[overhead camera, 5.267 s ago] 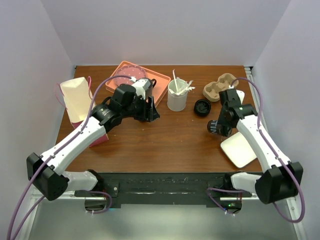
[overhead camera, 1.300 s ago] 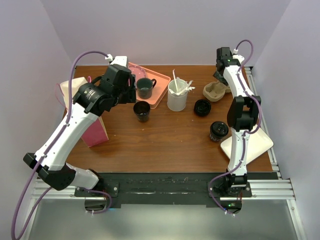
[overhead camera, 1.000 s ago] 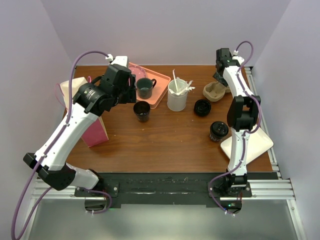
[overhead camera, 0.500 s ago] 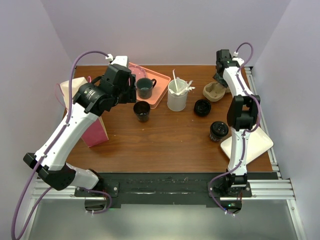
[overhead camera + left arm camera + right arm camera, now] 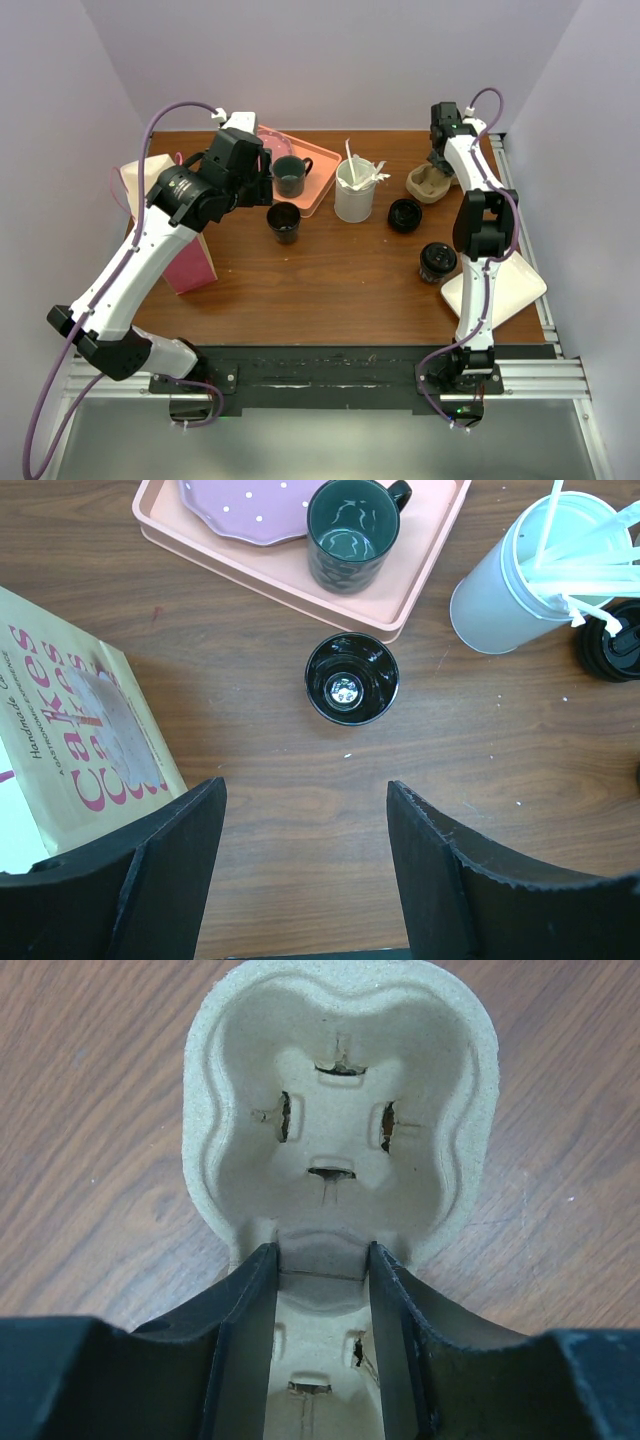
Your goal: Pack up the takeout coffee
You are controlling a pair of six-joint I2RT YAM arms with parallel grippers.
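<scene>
Pulp carrier seemingly pinched at its middle ridge by the right pincer; well left of it, left pincer gapes empty; takeout coffee stands near it, unheld.

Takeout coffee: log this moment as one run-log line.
left pincer: open, short of plain cup | right pincer: astride cup carrier, grip unclear | takeout coffee: not yet packed
</scene>
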